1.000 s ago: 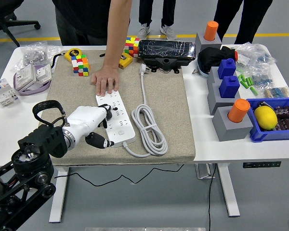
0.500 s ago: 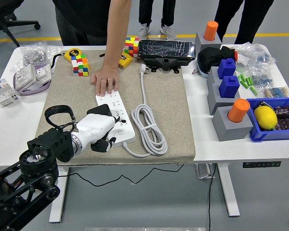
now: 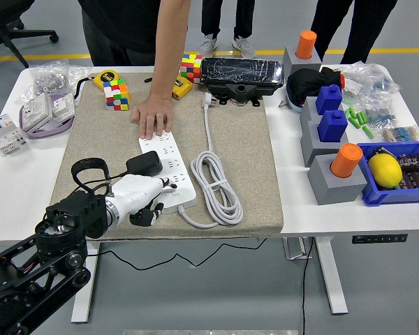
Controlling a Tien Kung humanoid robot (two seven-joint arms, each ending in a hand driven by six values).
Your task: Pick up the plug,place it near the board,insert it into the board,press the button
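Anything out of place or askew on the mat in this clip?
Mostly tidy. The black plug adapter sits plugged into the white power strip, overhanging its left edge, and a person's hand presses down the strip's far end.

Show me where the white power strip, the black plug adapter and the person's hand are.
white power strip (image 3: 172, 164): head view, middle of its socket face.
black plug adapter (image 3: 144, 164): head view, its top face.
person's hand (image 3: 153, 114): head view, back of the hand, pressing the strip's far end.

Single head view, high on the robot's side, looking forward and down over the worktop, near edge low in frame, floor beneath visible, far edge and standing legs at top, moderately distant
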